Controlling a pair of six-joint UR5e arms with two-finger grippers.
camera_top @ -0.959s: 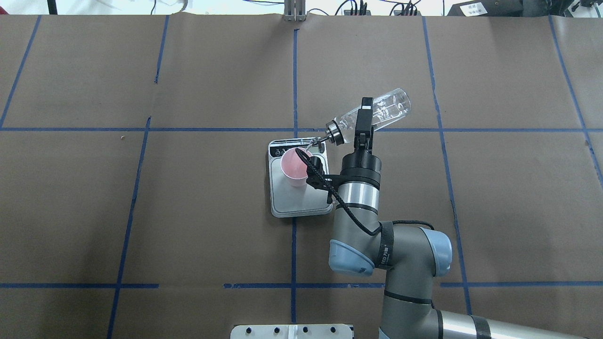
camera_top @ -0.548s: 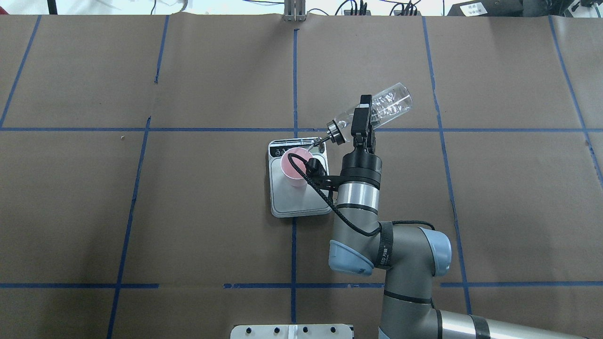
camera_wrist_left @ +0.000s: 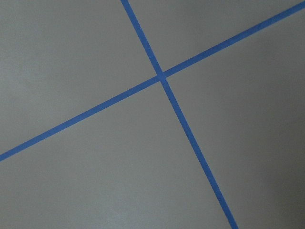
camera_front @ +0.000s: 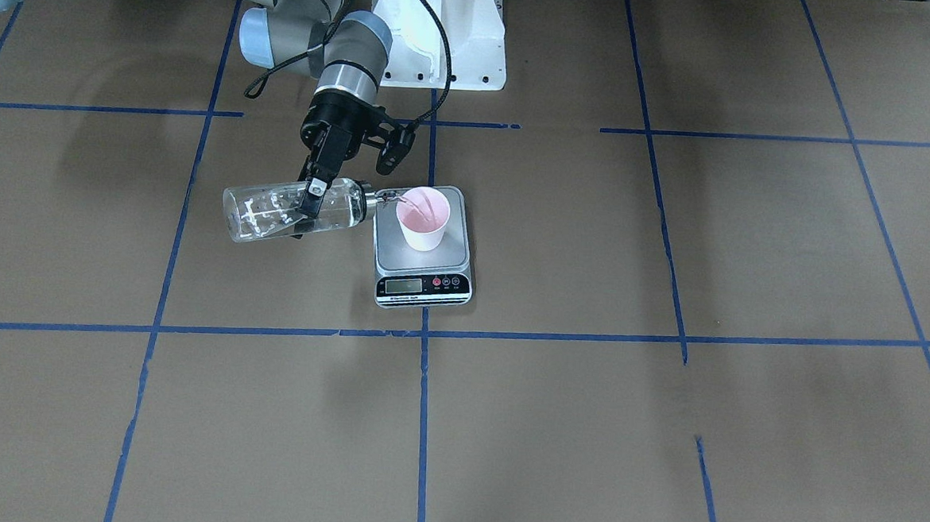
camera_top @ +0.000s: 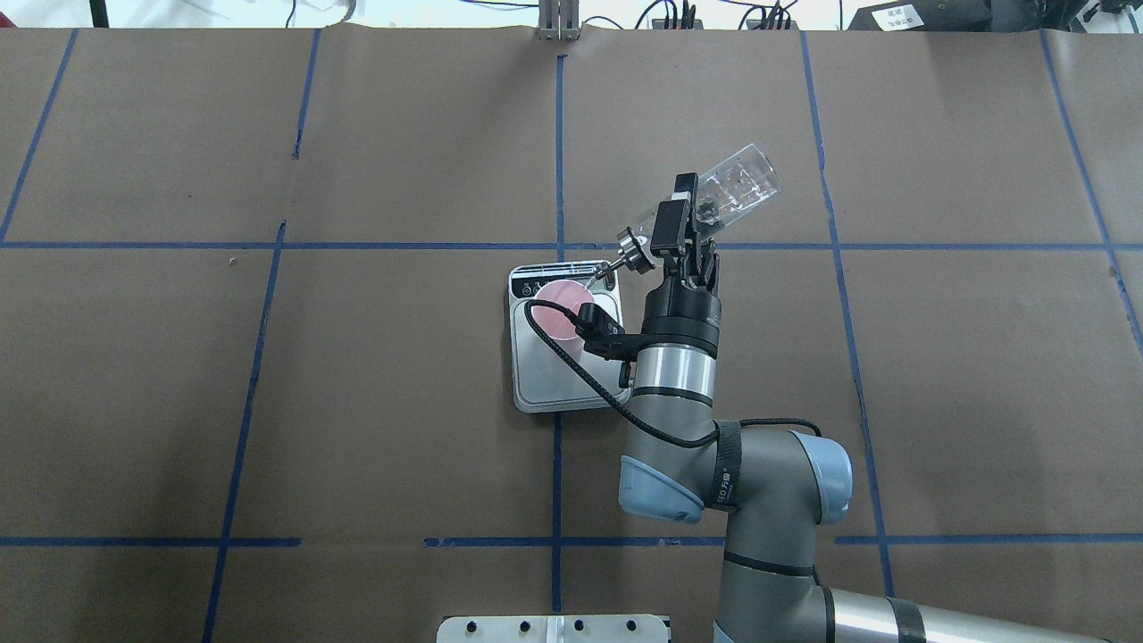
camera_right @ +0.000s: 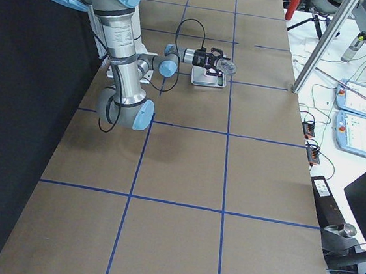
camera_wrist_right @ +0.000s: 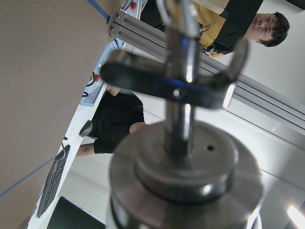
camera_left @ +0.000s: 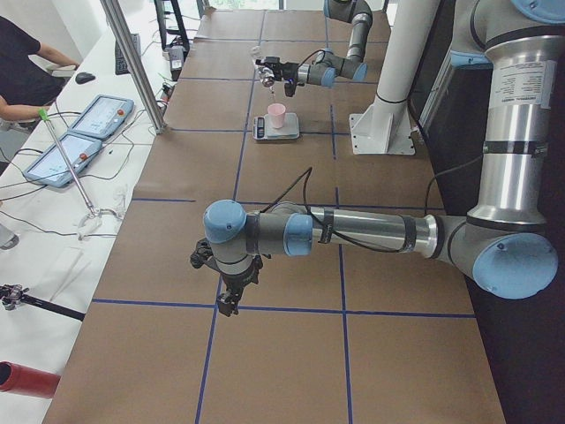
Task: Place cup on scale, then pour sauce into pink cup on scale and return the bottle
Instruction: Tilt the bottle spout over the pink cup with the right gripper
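The pale pink cup [camera_top: 555,296] stands upright on the silver scale [camera_top: 558,386], toward its display end; both also show in the front view, cup [camera_front: 423,221] and scale [camera_front: 422,286]. My right gripper [camera_top: 683,204] is shut on the clear bottle [camera_top: 739,183] and holds it tipped over, base raised, with the metal spout [camera_top: 607,268] at the cup's rim. In the front view a thin clear stream [camera_front: 401,201] runs from the spout into the cup. The right wrist view is partly filled by the bottle's silver collar [camera_wrist_right: 186,171]. My left gripper [camera_left: 228,305] shows only in the left side view; I cannot tell whether it is open or shut.
Brown paper with blue tape lines [camera_top: 558,152] covers the table. The white robot base [camera_front: 445,29] stands behind the scale. Operators [camera_left: 22,75] and tablets [camera_left: 84,132] sit beyond the table's far edge. The left wrist view shows only a tape crossing [camera_wrist_left: 162,76].
My right wrist has rolled and the bottle has tipped further, its base rising while the spout stays at the cup's rim. The cup and scale have not moved.
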